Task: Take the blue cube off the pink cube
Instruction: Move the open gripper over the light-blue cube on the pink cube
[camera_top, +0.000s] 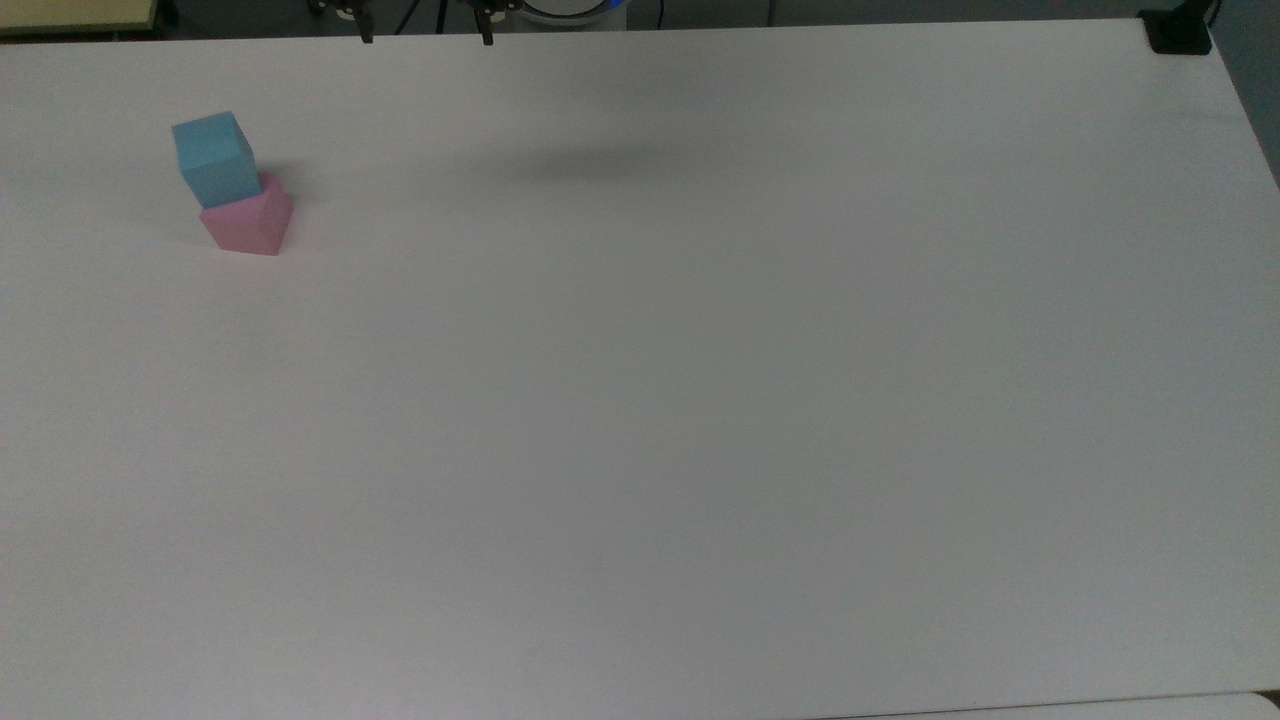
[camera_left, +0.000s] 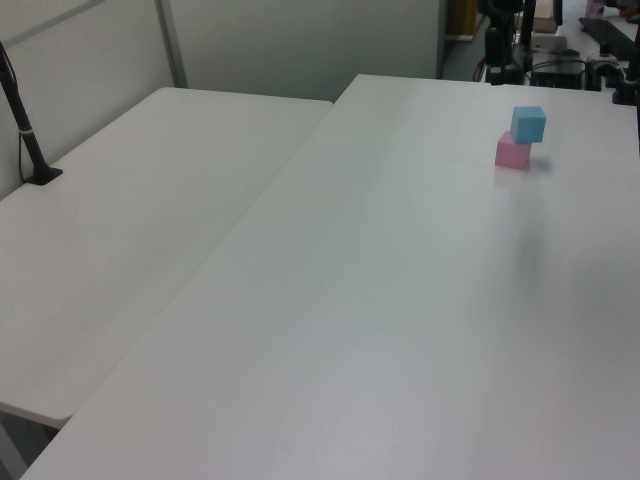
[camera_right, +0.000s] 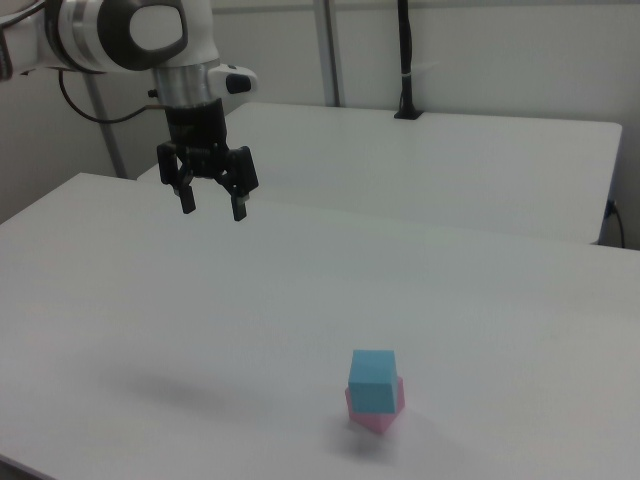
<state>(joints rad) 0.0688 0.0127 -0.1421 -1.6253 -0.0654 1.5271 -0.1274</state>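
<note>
1. The white table (camera_top: 700, 400) is the landmark here: a broad, plain top with a second white table (camera_left: 130, 230) butted against its long edge on the left view's left.
2. A black post (camera_right: 405, 60) stands on that second table, well away from the cubes, and a black clamp (camera_top: 1180, 35) sits on the white table's far corner on the top view's right.
3. The gripper (camera_right: 212, 205) hangs above the white table, well apart from the cubes, with its two fingers spread open and nothing between them; a soft shadow (camera_top: 590, 165) lies on the tabletop.
4. Nothing stands between the gripper and the cubes.
5. The blue cube (camera_top: 215, 158) sits on top of the pink cube (camera_top: 250, 222), near the white table's far edge on the top view's left.
6. Both are small, matte and plain-faced; the blue cube is turned a little and offset from the pink cube.
</note>
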